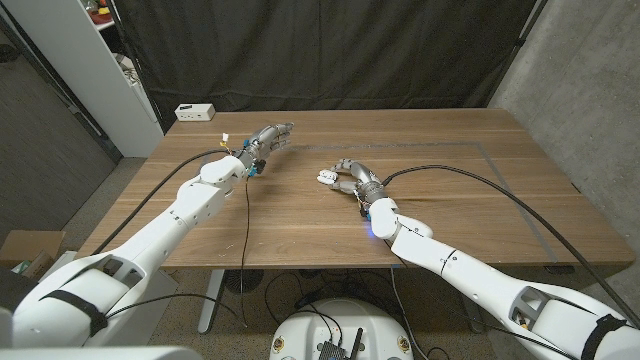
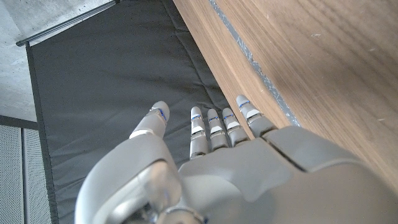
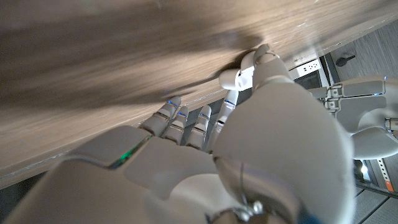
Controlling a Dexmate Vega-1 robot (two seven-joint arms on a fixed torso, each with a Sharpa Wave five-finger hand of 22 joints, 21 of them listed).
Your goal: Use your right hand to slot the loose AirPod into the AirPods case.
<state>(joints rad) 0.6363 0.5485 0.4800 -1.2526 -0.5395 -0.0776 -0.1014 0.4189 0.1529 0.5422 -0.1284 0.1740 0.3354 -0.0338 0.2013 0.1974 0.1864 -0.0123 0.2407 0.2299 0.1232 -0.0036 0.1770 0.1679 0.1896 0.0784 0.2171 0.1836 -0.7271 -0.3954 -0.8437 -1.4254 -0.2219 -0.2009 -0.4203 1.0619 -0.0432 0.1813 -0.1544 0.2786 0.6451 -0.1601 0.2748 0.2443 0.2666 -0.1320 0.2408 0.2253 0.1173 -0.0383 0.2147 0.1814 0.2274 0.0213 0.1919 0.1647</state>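
AirPod (image 3: 231, 77), small and white, is seen at the thumb tip of the right hand (image 1: 347, 179), low over the table (image 1: 450, 200) near its middle; whether it is actually pinched cannot be told. A white object (image 1: 326, 178), possibly the AirPods case, is seen just beside the fingers. Left hand (image 1: 268, 137) is held off to the side, fingers straight and apart, nothing held. Stem should be aligned with its socket before lowering; pressure kept light.

From the head camera I get even, soft light and a sharp bench (image 1: 440, 190); my right wrist feed smears the wood with blur, and the left wrist feed is crisp, with mild glare.
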